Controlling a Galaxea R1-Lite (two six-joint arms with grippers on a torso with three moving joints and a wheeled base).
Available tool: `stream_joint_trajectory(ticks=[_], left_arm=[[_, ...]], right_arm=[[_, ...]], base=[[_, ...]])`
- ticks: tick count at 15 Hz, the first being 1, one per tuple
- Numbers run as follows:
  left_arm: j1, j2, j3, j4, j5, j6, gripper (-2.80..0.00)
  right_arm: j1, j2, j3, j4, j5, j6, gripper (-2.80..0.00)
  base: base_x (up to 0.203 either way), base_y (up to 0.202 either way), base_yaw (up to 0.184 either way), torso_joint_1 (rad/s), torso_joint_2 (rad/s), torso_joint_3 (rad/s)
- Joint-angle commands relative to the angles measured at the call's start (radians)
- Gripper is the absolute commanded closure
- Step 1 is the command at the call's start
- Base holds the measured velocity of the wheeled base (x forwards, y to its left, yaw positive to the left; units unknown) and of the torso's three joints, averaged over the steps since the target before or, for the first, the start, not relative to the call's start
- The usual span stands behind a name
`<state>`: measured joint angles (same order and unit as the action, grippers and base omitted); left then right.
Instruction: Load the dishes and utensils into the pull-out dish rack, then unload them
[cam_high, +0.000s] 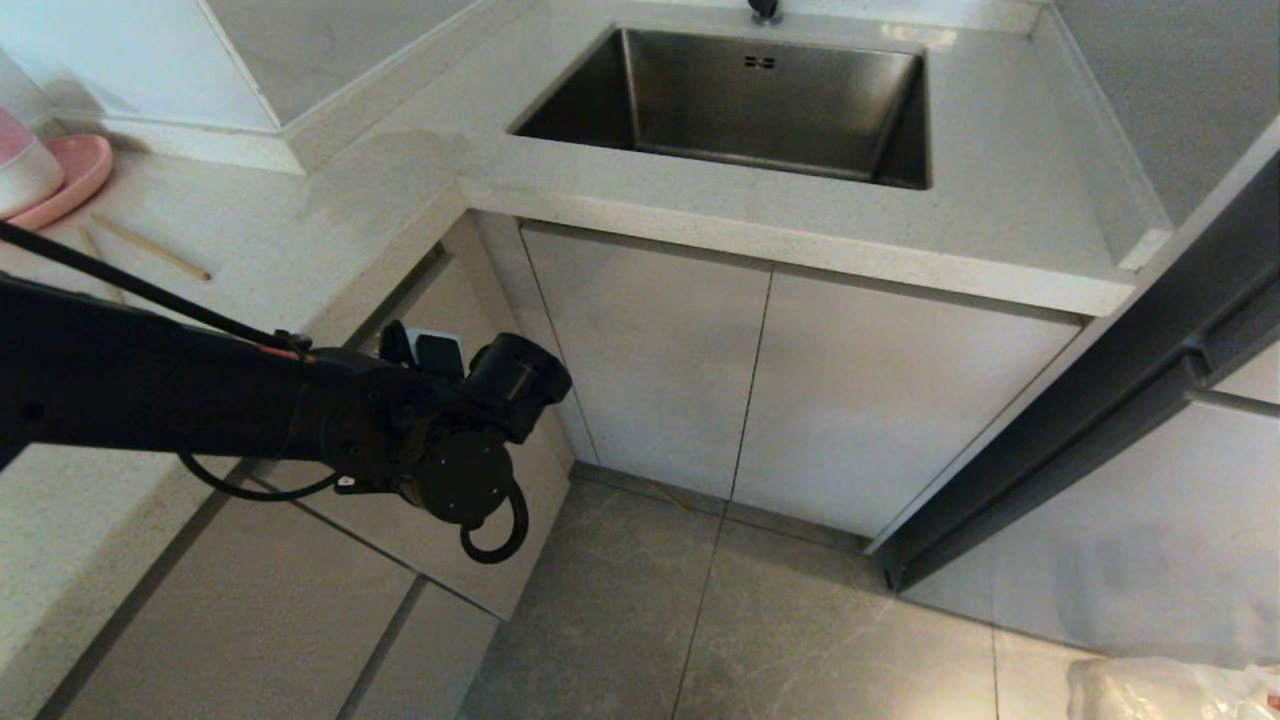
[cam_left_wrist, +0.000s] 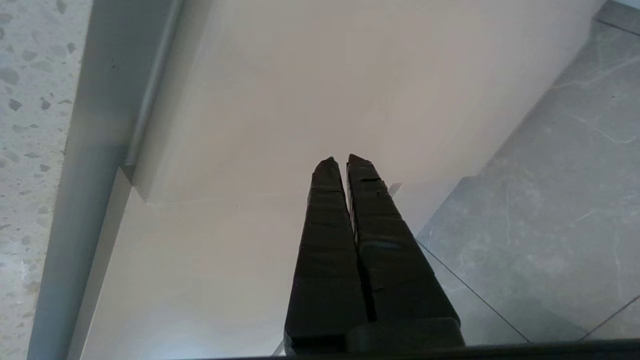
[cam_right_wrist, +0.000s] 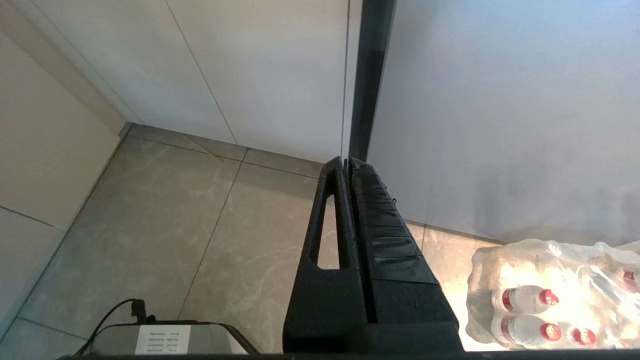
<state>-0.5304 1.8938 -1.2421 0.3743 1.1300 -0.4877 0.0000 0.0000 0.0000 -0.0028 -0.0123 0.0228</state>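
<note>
Left pincer, black ribbed fingers clenched, empty, before smooth beige drawer front panel. Thin light-brown wooden chopsticks on speckled stone surface. Right pincer clenched, over grey floor tile.

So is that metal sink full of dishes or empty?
Empty, as far as shows. The sink has bare steel walls and floor in the head view, with no dishes or water; its nearest floor strip is hidden behind the counter edge.
</note>
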Motion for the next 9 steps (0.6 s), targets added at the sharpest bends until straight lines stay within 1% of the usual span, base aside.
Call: stream_joint_trajectory(ticks=[1,4,5,6,9], left_arm=[[0.001,0.002,0.0,0.002,0.007,-0.003,0.0],[-0.026,-0.022,0.0,0.001,-0.005,-0.007,0.0],[-0.043,-0.037,0.002,0.002,-0.026,-0.008,0.0],[-0.06,-0.056,0.001,0.003,-0.067,-0.008,0.0],[-0.108,-0.133,-0.001,0.007,-0.257,-0.004,0.0]], right_arm=[[0.0,0.002,0.0,0.0,0.0,0.0,0.0],[0.0,0.002,0.0,0.0,0.0,0.0,0.0],[0.0,0.002,0.0,0.0,0.0,0.0,0.0],[0.0,0.001,0.0,0.0,0.0,0.0,0.0],[0.0,0.001,0.0,0.0,0.0,0.0,0.0]], base=[[0.0,0.0,0.0,0.0,0.0,0.0],[0.0,0.0,0.0,0.0,0.0,0.0],[0.0,0.0,0.0,0.0,0.0,0.0],[0.0,0.0,0.0,0.0,0.0,0.0],[0.0,0.0,0.0,0.0,0.0,0.0]])
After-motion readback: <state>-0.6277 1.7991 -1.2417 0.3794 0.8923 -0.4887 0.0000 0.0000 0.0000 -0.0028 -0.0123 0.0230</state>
